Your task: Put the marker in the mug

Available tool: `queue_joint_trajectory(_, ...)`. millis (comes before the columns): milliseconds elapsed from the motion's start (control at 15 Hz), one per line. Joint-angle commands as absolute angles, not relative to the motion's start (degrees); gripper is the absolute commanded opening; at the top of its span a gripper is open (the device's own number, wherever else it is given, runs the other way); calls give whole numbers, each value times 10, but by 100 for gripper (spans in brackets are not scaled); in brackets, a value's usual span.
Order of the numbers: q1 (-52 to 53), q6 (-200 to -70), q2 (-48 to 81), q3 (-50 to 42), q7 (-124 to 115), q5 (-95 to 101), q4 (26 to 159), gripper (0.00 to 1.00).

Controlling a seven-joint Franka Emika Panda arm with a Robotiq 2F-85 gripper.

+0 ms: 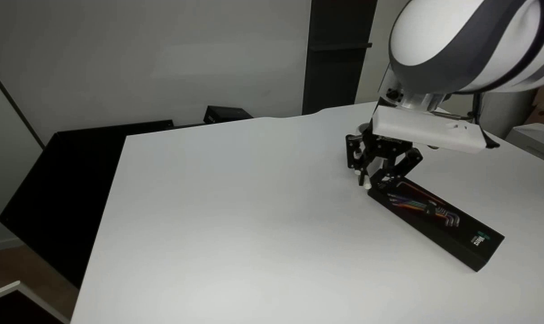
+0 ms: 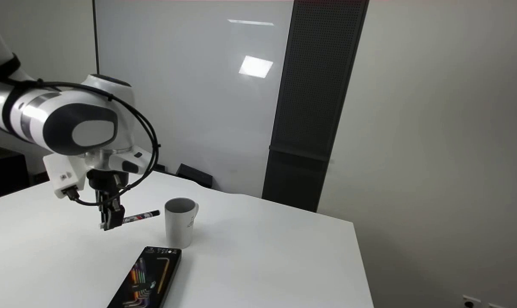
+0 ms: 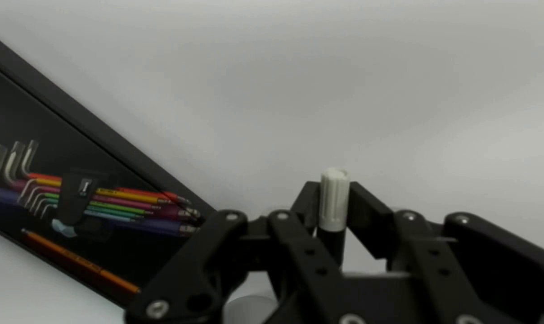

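Note:
My gripper [image 2: 113, 220] is shut on the marker [image 2: 140, 217] and holds it above the table. The marker lies nearly level between the fingers, its black end a little higher and pointing toward the mug. In the wrist view, the marker's white ribbed end [image 3: 334, 200] sits between the fingertips [image 3: 334, 191]. The white mug [image 2: 179, 226] stands upright on the table, just right of the marker's black end in an exterior view; a small gap shows between them. In the wrist view, part of the mug [image 3: 250, 311] shows at the bottom, mostly hidden by the gripper.
A flat black case with pictures of coloured hex keys [image 1: 436, 220] lies on the table [image 1: 236, 216], close to the mug and gripper; it also shows in the wrist view [image 3: 87, 198]. A small black box [image 2: 194, 175] is beyond the table's back edge.

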State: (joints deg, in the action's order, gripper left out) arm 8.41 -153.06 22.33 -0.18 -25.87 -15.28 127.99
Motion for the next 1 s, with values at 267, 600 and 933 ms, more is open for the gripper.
queue_joint_trajectory(267, 10, -1348, 236, 21, -215, -234, 1165, 8)
queue_joint_trajectory(600, -16, -1233, 264, 19, -211, -287, 1091, 8)
queue_joint_trajectory(933, -33, -1135, 295, 13, -234, -334, 1008, 8)
